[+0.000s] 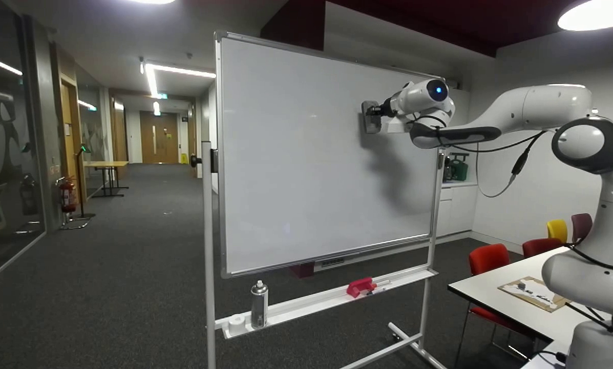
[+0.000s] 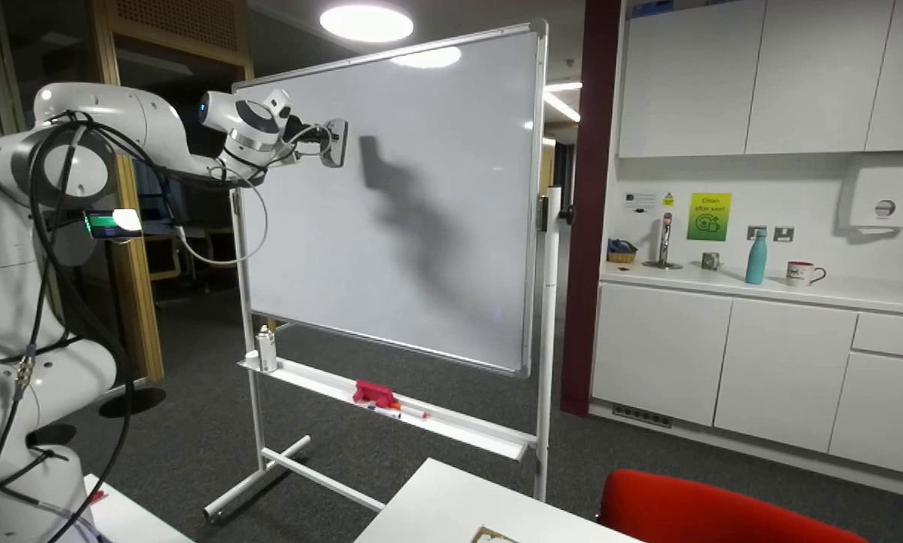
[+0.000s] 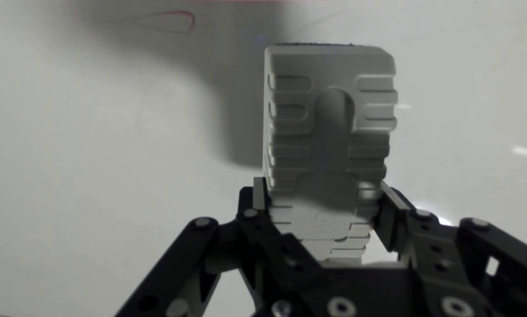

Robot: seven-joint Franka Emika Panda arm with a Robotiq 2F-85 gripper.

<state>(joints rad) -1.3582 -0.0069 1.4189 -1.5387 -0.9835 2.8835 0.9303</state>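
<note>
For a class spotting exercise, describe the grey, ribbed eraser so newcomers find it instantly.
Find the large, white, rectangular whiteboard. In front of its upper half, black mechanical fingers grip a grey, oblong, ribbed eraser. Grey grooves set it apart from the smooth whiteboard and black fingers.

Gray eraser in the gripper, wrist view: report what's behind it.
Behind the gray eraser is the whiteboard, with a shadow falling on it. The patch directly covered by the eraser, and any marks there, cannot be seen.
</note>
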